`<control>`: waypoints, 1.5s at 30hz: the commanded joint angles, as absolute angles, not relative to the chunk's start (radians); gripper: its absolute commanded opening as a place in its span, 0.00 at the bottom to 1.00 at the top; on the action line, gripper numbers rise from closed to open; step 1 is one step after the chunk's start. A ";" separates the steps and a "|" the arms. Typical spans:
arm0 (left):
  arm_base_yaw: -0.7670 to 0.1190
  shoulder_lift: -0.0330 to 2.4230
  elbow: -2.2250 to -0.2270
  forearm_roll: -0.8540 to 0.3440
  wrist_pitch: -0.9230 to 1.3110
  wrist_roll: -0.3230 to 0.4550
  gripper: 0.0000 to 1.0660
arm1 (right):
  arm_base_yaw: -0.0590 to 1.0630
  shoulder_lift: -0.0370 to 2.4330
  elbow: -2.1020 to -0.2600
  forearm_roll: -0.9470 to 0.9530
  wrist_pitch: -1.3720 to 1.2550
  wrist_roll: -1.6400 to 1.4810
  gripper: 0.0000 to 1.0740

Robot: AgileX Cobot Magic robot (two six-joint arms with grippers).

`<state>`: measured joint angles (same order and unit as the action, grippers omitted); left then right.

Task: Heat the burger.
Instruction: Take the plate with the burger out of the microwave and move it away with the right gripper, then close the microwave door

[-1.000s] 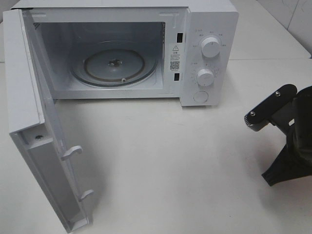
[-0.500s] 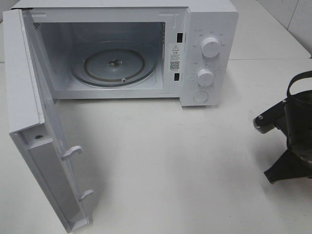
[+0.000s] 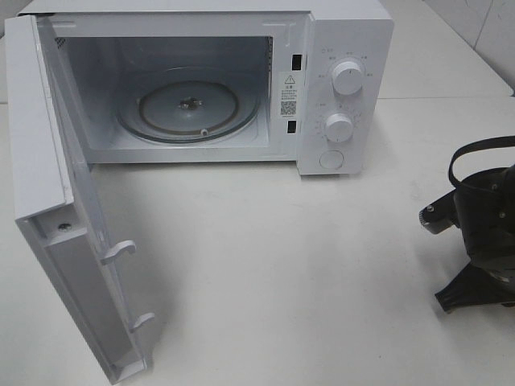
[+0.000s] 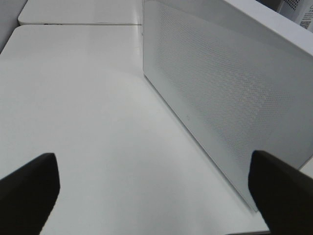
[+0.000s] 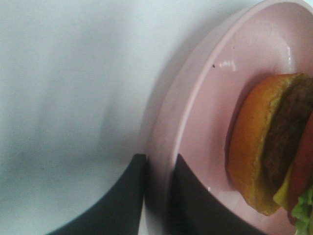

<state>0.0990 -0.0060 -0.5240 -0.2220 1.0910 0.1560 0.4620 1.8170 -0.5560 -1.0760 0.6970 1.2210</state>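
A white box-shaped microwave oven (image 3: pixel 241 80) stands at the back of the pale worktop (image 3: pixel 282 265), its hinged white door (image 3: pixel 64 233) swung wide open toward the front on the left side, so that the round clear glass turntable (image 3: pixel 189 108) lies exposed inside the cavity. Two round white knobs (image 3: pixel 347 78) sit one above the other on the control panel at the oven's right. At the right edge of the high view the black right arm (image 3: pixel 483 241) reaches low over the worktop, well apart from the oven. Its wrist view shows the right gripper (image 5: pixel 157 196) with two dark fingers (image 5: pixel 122 196) set one on each side of the raised rim of a round pink plate (image 5: pixel 205 112), pinching that rim. On this plate lies the burger (image 5: pixel 271 147), with its golden-brown bun, dark patty, a slip of yellow cheese, red tomato and green lettuce frill; it is outside the oven, off to the right, and only partly in view. The left gripper (image 4: pixel 156 193) hangs beside the perforated outer face of the oven's open door, its two dark fingers (image 4: pixel 29 188) spread wide and holding nothing.
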 commanded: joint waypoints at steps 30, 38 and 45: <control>0.096 -0.021 -0.521 -0.228 1.078 0.155 0.92 | 0.458 1.147 -0.699 -0.217 0.734 0.184 0.78; 0.096 -0.021 -0.521 -0.228 1.078 0.155 0.92 | 0.458 0.948 -0.703 -0.085 0.855 0.051 0.76; 0.096 -0.021 -0.521 -0.228 1.078 0.155 0.92 | 0.458 0.750 -0.703 -0.065 0.966 0.032 0.75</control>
